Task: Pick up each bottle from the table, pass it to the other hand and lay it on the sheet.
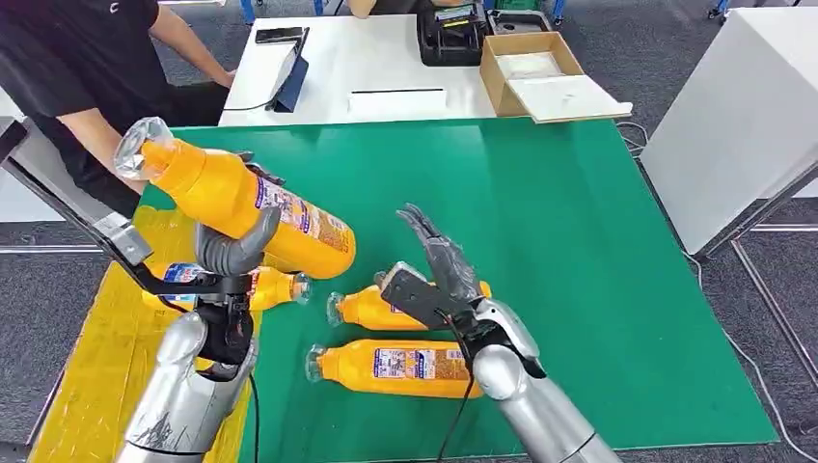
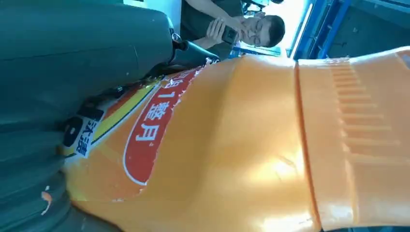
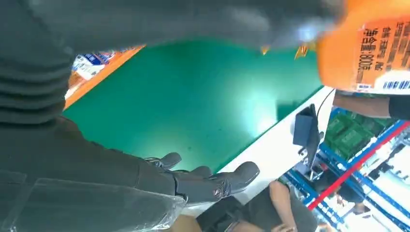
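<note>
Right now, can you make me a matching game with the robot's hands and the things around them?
Things:
1. left hand
2. right hand
3. cardboard box
4. yellow sheet

States or places:
A. on the white table
B. open, holding nothing
C. on the left part of the green mat
D. holding an orange bottle

Pairs: 1-D, 2-B, 3-A, 4-C

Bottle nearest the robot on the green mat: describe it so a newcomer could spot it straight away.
Start from the green mat and go to its near edge, just left of the right arm. The nearest bottle lies there flat on its side, clear cap pointing left. Unlike the held bottle in the left hand, nothing touches it, and it lies closest to the robot.
</note>
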### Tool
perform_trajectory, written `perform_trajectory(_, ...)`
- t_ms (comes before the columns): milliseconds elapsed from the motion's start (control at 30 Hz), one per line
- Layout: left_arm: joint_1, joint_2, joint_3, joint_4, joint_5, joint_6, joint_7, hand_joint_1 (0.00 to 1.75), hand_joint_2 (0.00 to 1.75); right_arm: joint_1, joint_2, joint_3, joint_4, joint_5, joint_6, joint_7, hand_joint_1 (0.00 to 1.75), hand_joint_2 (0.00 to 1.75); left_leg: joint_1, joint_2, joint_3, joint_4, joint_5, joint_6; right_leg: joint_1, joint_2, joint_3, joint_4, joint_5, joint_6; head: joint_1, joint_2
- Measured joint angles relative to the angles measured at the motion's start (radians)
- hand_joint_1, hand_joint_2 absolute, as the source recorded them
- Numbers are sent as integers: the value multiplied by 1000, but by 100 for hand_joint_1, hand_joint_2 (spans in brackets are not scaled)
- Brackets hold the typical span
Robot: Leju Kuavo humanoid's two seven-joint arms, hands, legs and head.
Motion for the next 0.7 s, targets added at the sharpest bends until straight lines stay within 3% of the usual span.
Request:
perform_trajectory(133, 0, -2, 0, 0, -77, 42, -16, 175, 175, 18, -8, -16, -27, 21, -4, 5, 0, 0, 0, 0, 0, 0, 0, 0, 0, 0, 0, 0, 0, 0, 0, 0)
perform_trajectory(267, -16, -2, 0, -8, -523, 375, -61, 175, 175, 86, -31, -71, -130, 59, -20, 22, 0, 0, 0, -1, 0, 0, 0, 0, 0, 0, 0, 0, 0, 0, 0, 0)
perform_trajectory(367, -48, 18, 5, -2, -881, 585, -22, 175, 175, 134, -66, -118, -233, 66, -17, 32, 0, 0, 0, -1, -1, 0, 0, 0, 0, -1, 0, 0, 0, 0, 0, 0)
perform_trajectory(500, -90, 60, 29, 84, -996, 558, 30, 175, 175, 188, -104, -180, -351, 70, 16, 41, 0, 0, -1, -1, -1, 0, 0, 0, 0, -1, 0, 0, 0, 0, 0, 0)
perform_trajectory(700, -102, 118, 72, 264, -1004, 549, -6, 175, 175, 276, -133, -259, -435, 107, 55, 36, 0, 0, 0, 0, 0, 0, 0, 0, 0, 0, 0, 0, 0, 0, 0, 0)
